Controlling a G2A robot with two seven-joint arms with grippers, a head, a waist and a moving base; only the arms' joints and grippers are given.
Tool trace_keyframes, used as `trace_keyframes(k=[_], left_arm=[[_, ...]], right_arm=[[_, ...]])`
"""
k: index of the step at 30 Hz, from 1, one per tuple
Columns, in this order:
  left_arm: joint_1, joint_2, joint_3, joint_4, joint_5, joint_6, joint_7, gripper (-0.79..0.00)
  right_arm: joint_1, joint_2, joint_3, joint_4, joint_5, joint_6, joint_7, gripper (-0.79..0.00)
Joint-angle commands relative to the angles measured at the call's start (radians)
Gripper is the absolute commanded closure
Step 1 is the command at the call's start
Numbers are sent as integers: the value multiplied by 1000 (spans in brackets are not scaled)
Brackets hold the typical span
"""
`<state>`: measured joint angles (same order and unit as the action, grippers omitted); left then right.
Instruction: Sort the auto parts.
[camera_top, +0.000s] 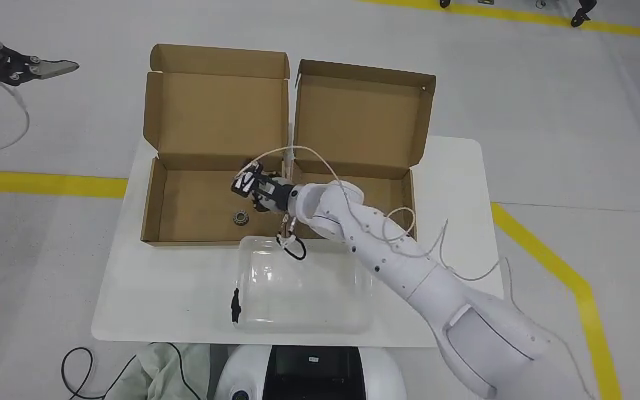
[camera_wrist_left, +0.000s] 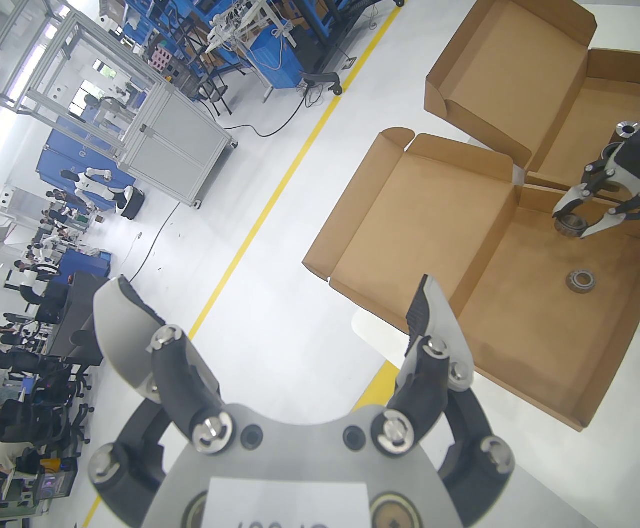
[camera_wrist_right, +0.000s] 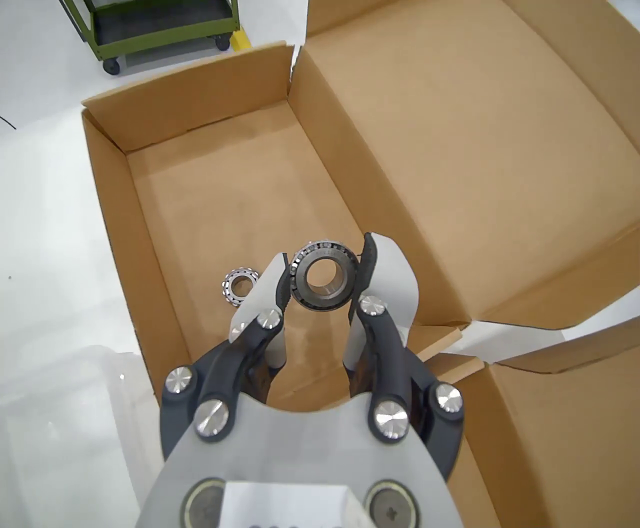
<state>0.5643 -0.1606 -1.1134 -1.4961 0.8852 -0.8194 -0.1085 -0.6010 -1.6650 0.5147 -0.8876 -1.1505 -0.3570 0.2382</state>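
Far out to the left, off the table (camera_top: 455, 190) and over the floor, the left gripper (camera_top: 55, 68) (camera_wrist_left: 272, 295) hangs with its fingers spread wide and nothing between them.

On the table, the left cardboard box (camera_top: 190, 200) (camera_wrist_left: 525, 320) (camera_wrist_right: 210, 200) stands open, its lid folded back on the far side. A small metal bearing (camera_top: 240, 216) (camera_wrist_left: 580, 281) (camera_wrist_right: 239, 286) lies flat on the floor of this box, in its right half.

Just beside that loose part, a little farther back and to the right, the right gripper (camera_top: 250, 186) (camera_wrist_left: 585, 225) (camera_wrist_right: 325, 252) reaches into the same box. Its fingers are drawn in to a narrow gap, and a second bearing (camera_wrist_left: 570, 223) (camera_wrist_right: 324, 276) sits pinched between the two fingertips, bore facing the wrist camera. This second part is well clear of the box floor.

In front of the boxes, at the near edge of the table, sits a clear plastic bin (camera_top: 300, 290) (camera_wrist_right: 60, 400), under the right arm.

To the right, the second cardboard box (camera_top: 360, 115) (camera_wrist_right: 550, 425) stands touching the first, side by side, also open with its lid folded back. The right arm crosses over its near corner.
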Motion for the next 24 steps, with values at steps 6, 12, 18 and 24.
trace_keyframes(k=[6, 12, 18, 24], left_arm=[[0, 0, 0, 0, 0, 0, 0, -785], [0, 0, 0, 0, 0, 0, 0, -785], [0, 0, 0, 0, 0, 0, 0, -785], [0, 0, 0, 0, 0, 0, 0, -785]], right_arm=[[40, -63, -35, 138, 36, 1, 14, 0], [73, -116, -69, 228, 36, -5, 49, -28], [101, -163, -91, 293, 24, -6, 76, -191], [118, -197, -97, 354, 23, -17, 73, -240]])
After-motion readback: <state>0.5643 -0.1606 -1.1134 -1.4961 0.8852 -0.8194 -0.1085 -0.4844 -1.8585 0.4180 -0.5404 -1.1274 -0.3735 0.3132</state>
